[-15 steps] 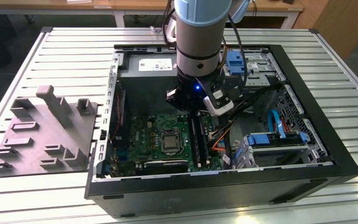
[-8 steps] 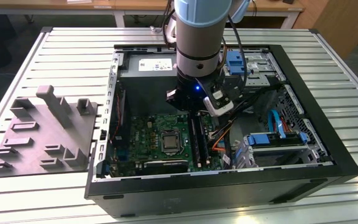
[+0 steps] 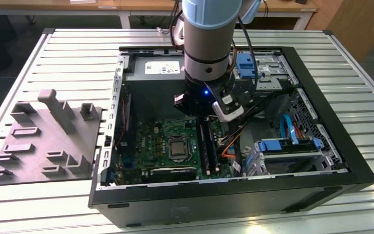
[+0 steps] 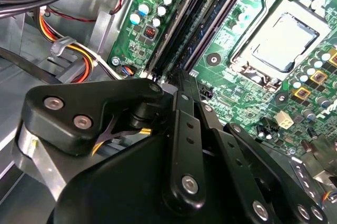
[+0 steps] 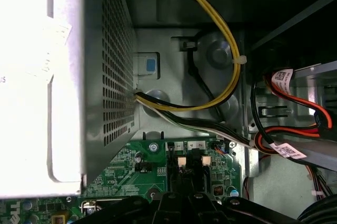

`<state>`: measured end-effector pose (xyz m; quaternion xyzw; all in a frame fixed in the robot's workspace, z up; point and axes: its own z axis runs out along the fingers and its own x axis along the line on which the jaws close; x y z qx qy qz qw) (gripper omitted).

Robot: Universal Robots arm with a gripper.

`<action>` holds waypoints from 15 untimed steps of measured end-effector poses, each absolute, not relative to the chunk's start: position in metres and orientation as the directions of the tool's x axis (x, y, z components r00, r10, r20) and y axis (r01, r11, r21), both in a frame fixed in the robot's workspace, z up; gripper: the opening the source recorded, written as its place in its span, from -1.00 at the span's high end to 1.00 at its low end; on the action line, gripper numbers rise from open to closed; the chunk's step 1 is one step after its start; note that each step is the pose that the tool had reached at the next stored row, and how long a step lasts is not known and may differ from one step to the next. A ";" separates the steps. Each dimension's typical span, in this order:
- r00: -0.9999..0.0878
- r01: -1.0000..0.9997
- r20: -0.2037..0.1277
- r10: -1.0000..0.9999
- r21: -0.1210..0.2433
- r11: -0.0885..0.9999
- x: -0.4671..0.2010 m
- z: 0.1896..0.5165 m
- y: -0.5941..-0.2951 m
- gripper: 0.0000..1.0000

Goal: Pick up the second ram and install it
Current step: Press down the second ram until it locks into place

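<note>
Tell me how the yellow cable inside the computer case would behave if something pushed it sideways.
The yellow cable sweeps in a loose curve, so it is probably floppy and would bend aside rather than resist. A white tie grips it midway, so it would likely move less there. It looks thin, hence probably light.

I see the computer case lying open on the surface, the circuit board inside it. A tray sits at the exterior view's left, beside the case.
</note>
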<state>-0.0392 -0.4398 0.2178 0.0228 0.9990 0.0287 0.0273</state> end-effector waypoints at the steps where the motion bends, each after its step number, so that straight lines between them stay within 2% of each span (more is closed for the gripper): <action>1: -0.997 0.044 -0.053 0.047 0.059 0.997 -0.039 0.218 -0.440 0.80; 15: -0.997 0.044 -0.053 0.047 0.058 0.997 -0.039 0.239 -0.440 0.80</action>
